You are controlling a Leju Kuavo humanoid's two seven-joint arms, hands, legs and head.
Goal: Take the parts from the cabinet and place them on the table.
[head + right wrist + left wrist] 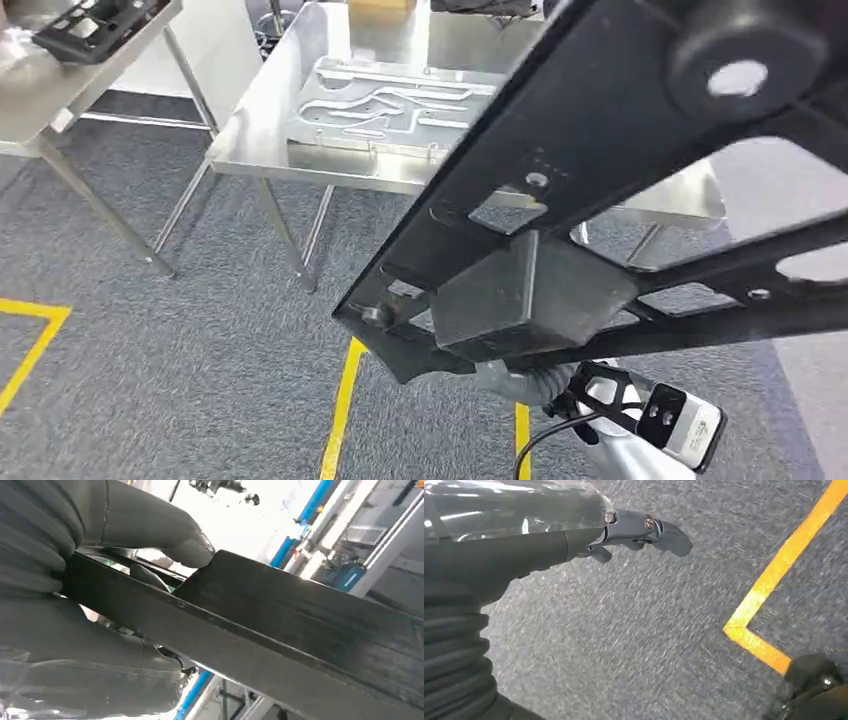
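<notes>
We see our right robot hand (pixel 125 575) gripping a large black flat frame part of metal with open cut-outs (pixel 620 200); in the right wrist view the thick grey thumb presses on top of the part's dark edge while the rest of the robot hand wraps beneath it. In the head view this black frame part hangs in the air close to the camera, slanting across the picture, with a grey box-shaped block fixed on its underside. It is above the grey carpet floor (pixel 180 370), nearer to us than the shiny steel desk (pixel 260 150), and it does not touch that desk.

On the steel desk lies a silver metal plate with raised winding channels (pixel 390 105). Beside that desk, further off, stands a second steel desk (pixel 40 110) carrying another black frame part (pixel 95 28).

Our left robot hand (pixel 644 532) hangs over the carpet floor with nothing in it, its dark fingers (pixel 671 537) loosely curved and apart. Yellow tape lines (pixel 342 410) run across the carpet floor below the held part.
</notes>
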